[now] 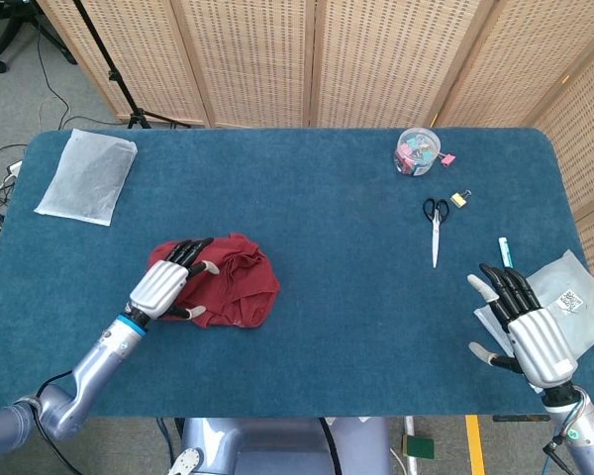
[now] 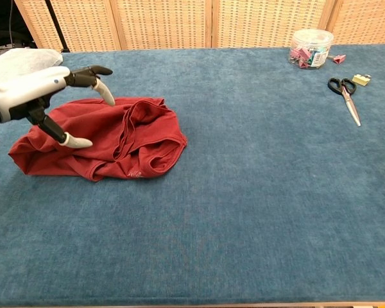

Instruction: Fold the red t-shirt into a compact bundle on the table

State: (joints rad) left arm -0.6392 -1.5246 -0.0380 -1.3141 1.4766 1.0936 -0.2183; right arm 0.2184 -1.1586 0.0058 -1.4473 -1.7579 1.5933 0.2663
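Note:
The red t-shirt (image 1: 235, 285) lies bunched in a rumpled heap on the blue table, left of centre; in the chest view the t-shirt (image 2: 131, 142) shows folds and a curled hem facing front. My left hand (image 1: 166, 285) hovers over the heap's left part with fingers spread and nothing held; the chest view shows the left hand (image 2: 42, 96) raised above the cloth, thumb pointing down. My right hand (image 1: 525, 327) stays open near the table's front right corner, far from the shirt.
A clear plastic bag (image 1: 87, 175) lies at the back left. A tub of clips (image 1: 417, 151), scissors (image 1: 435, 226) and a small binder clip sit at the back right. A pen (image 1: 504, 250) and a white packet (image 1: 566, 297) lie by my right hand.

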